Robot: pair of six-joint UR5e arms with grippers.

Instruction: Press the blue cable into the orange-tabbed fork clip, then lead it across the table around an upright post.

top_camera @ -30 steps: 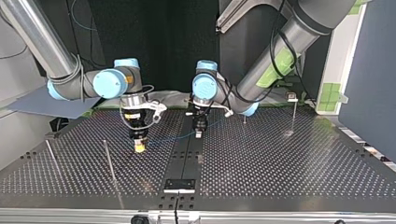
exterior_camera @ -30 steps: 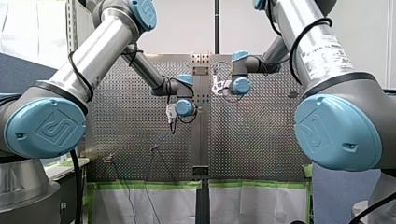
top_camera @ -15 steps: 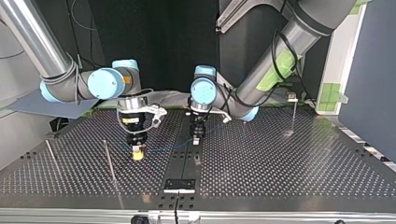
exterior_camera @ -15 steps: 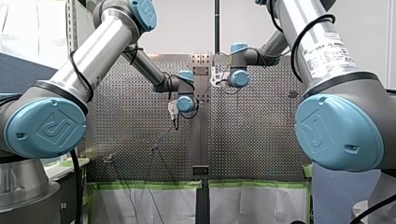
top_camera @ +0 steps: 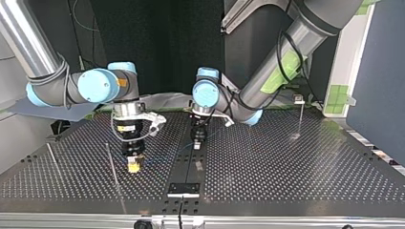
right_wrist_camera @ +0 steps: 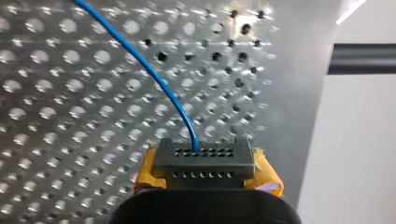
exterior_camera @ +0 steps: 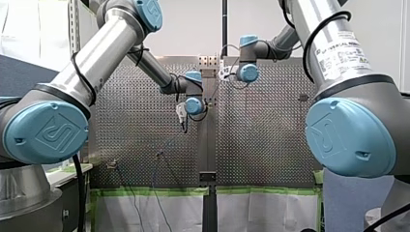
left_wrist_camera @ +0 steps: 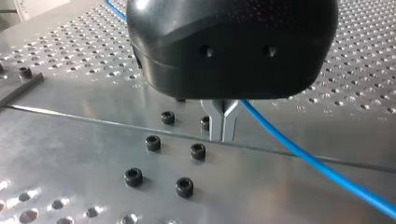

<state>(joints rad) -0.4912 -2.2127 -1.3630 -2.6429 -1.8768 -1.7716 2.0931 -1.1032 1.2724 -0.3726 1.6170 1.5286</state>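
The blue cable (left_wrist_camera: 308, 158) runs taut past the root of my left gripper (left_wrist_camera: 223, 133), whose metal fingers are shut, and on over the central plate. In the top view that gripper (top_camera: 196, 143) stands at the middle strip. My right gripper (top_camera: 133, 164) is lower at that view's left, its yellow pads shut on a grey connector block (right_wrist_camera: 204, 161) from which the cable (right_wrist_camera: 154, 79) leaves. An upright post (top_camera: 112, 164) stands just beside the right gripper. A small clip (top_camera: 298, 99) sits on a post at the top view's back right; its colour is too small to tell.
A second thin rod (top_camera: 52, 160) leans at the top view's far left. A short post (top_camera: 249, 121) stands behind my left arm. A black bracket (top_camera: 184, 189) sits on the middle strip near the table's front edge. Several bolt heads (left_wrist_camera: 159, 142) lie under my left gripper.
My right gripper has moved toward the top view's front and left with the connector, drawing the cable along. My left gripper has shifted slightly toward that view's front, still shut.
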